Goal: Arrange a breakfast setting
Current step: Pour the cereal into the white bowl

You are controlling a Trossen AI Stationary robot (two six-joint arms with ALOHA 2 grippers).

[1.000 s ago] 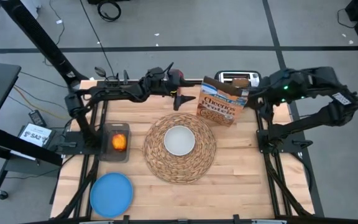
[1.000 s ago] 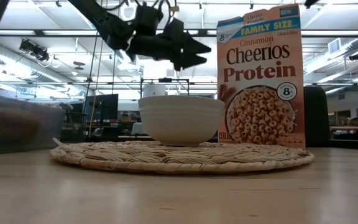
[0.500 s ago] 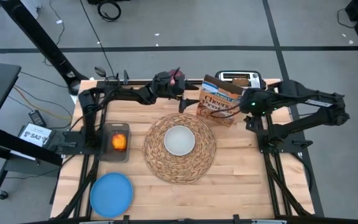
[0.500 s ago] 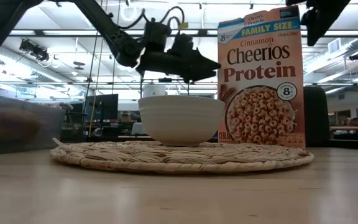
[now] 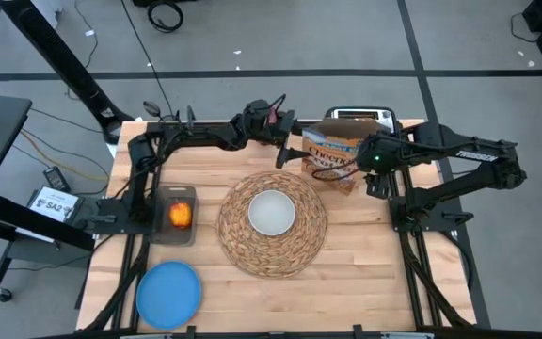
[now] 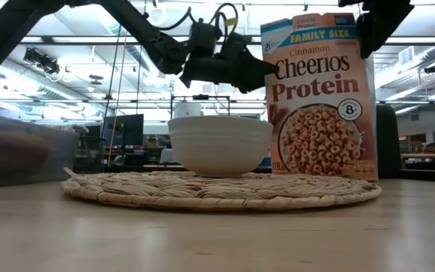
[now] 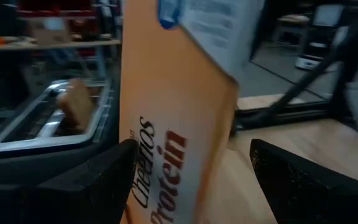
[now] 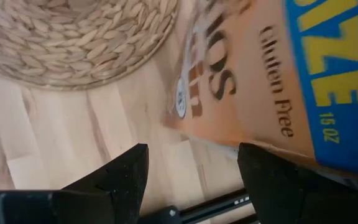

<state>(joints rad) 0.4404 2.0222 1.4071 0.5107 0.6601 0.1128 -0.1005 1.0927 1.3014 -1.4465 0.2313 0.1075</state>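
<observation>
A white bowl [image 5: 271, 213] sits on the round straw placemat [image 5: 272, 254] at mid-table. A blue plate [image 5: 168, 293] lies near left. An orange-red apple [image 5: 180, 216] sits in a dark bin. A toast slice [image 7: 76, 102] stands in the black toaster [image 5: 360, 117]. The orange cereal box [image 5: 332, 155] stands tilted behind the mat. My left gripper [image 5: 288, 151] is open at the box's left side. My right gripper [image 5: 354, 162] is open at its right side. The cup and spoon are out of view. My left gripper comes level from the table's left, with its open fingers on either side of the box's narrow side [image 7: 173, 124], high on the box; I cannot tell whether they touch it. My right gripper is at the box's upper right edge [image 6: 364, 53], coming from the table's right and above; I cannot tell whether it touches. The box's base is on the table.
The toaster stands right behind the box at the far edge. The bin [image 6: 21, 159] stands left of the mat. Bare wood [image 5: 365, 264] lies right of and in front of the mat.
My right gripper has moved down beside the cereal box. My left gripper has gone toward the table's right, up to the box's left side. The box has tilted a little, its top leaning left.
</observation>
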